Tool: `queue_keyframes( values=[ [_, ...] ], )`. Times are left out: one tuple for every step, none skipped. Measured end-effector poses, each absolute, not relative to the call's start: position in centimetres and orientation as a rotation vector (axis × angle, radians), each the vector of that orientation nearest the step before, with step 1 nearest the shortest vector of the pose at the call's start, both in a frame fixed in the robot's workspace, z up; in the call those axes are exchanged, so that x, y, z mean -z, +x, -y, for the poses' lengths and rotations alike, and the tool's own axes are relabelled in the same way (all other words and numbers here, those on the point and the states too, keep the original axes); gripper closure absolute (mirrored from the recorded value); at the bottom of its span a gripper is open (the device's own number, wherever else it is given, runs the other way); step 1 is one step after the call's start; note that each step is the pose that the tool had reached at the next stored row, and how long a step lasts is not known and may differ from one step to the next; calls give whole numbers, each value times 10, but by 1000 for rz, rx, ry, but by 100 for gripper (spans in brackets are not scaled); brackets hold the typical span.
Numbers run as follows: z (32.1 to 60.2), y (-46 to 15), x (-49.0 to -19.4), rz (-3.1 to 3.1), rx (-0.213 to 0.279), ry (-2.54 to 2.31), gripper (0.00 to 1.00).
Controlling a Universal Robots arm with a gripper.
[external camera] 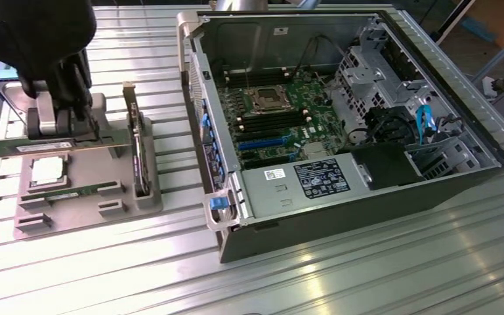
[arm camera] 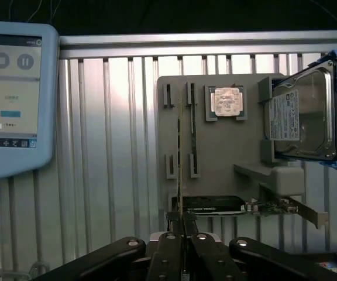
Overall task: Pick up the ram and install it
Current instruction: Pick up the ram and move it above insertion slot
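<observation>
Closest to the wrist camera, the gripper [arm camera: 183,225] has its black fingers [arm camera: 169,246] pressed nearly together on the ram [arm camera: 180,152]. The ram is seen edge-on there as a thin line running away from the fingertips. In the exterior view the gripper [external camera: 60,128] hangs below the black arm over the far half of a grey fixture tray [external camera: 86,213]. It clamps the ram [external camera: 16,147] at its middle, so the long green stick lies level with one end reaching past the tray's edge on the exterior view's left. The stick is fully clear of its slot.

Just beneath it, a square silver processor chip [external camera: 46,169] sits in its recess, and a second memory stick [external camera: 68,192] lies in a slot nearer the tray's front edge. A dark graphics card [external camera: 138,157] stands on edge along the tray's side on the exterior view's right. At the tray's far end, a silver hard drive [arm camera: 303,117] with a white label rests in blue brackets.

The tray lies on a slatted aluminium table [external camera: 340,275], towards the edge on the exterior view's left. An open computer case [external camera: 366,220] lies on its side just beside it, showing the green motherboard [external camera: 278,128], the processor socket [external camera: 265,98] and a labelled power supply [external camera: 322,178]. A tablet screen [arm camera: 13,88] sits well apart from the tray.
</observation>
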State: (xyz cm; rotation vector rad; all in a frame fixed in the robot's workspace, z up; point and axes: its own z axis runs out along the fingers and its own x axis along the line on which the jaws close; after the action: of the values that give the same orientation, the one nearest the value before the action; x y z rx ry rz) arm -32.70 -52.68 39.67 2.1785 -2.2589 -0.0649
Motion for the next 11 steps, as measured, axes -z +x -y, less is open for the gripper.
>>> queue_keyframes(
  values=[
    [527, -323, -397, 2259, 65, 2178, 88],
    [527, -318, -397, 2258, 66, 2178, 88],
    [527, -312, -397, 2258, 67, 2177, 88],
    [527, -308, -397, 2258, 68, 2177, 88],
    [527, -305, -397, 2257, 68, 2177, 88],
    [527, -302, -397, 2257, 69, 2177, 88],
    [527, -300, -397, 2257, 69, 2176, 88],
    [527, -296, -397, 2257, 70, 2176, 88],
    [527, -292, -397, 2256, 70, 2176, 88],
    [527, -288, -397, 2256, 71, 2176, 88],
    [527, -284, -397, 2256, 71, 2175, 88]
  ],
)
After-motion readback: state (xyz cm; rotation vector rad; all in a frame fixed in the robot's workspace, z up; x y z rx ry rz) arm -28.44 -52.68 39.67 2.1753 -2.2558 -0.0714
